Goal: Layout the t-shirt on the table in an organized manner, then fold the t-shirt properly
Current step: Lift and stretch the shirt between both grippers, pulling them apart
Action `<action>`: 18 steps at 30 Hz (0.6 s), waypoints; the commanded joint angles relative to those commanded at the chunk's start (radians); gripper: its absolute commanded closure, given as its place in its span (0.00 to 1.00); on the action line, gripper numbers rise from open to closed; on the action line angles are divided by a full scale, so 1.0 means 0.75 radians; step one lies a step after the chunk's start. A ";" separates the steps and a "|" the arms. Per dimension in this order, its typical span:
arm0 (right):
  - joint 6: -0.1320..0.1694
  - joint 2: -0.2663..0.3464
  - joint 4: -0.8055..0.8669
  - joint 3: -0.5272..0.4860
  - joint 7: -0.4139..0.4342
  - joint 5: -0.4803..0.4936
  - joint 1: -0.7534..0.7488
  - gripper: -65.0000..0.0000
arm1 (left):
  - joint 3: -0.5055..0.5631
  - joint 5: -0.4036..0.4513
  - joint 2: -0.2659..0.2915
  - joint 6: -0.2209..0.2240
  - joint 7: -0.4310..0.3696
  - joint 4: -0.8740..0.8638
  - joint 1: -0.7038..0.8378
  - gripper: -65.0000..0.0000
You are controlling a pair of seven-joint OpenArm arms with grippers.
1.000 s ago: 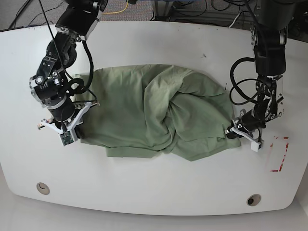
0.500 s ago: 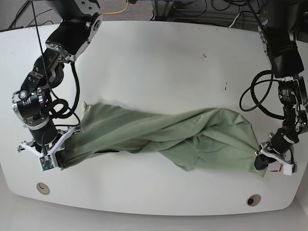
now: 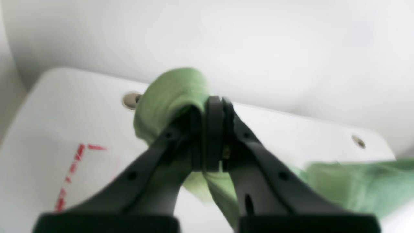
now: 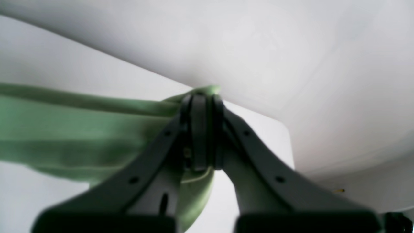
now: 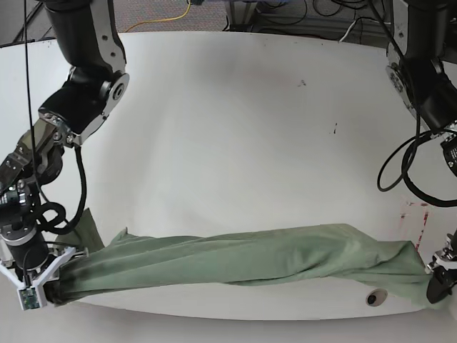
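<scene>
We have the t-shirt [image 5: 243, 259] strung out between our two arms, a long twisted rope of sage-green cloth running along the near edge of the counter [image 5: 235, 128]. Our right end effector [image 4: 202, 129] is pinched tight on one end of the fabric, down at the base view's lower left corner. Our left end effector [image 3: 213, 132] is clamped just as firmly on the other end, at the lower right, close to the red marking [image 5: 413, 221].

Where does that leave us? Early, by our reckoning. The shirt is stretched lengthwise but bunched and rolled on itself, with no sleeves, neck or hem laid out flat. We judge the spreading isn't done, and no fold is begun.

One grommet hole [image 5: 373, 296] peeks out just below the cloth near our left end. The counter is glossy white with a few dark specks [image 5: 334, 128]. Beyond its far edge we see grey floor, a yellow cable [image 5: 171, 16] and a tangle of dark leads.
</scene>
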 joint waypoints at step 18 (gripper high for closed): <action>0.000 0.106 -0.025 0.006 -0.151 -0.002 0.141 1.00 | -0.006 -0.029 -0.100 0.000 0.002 -0.119 -0.068 1.00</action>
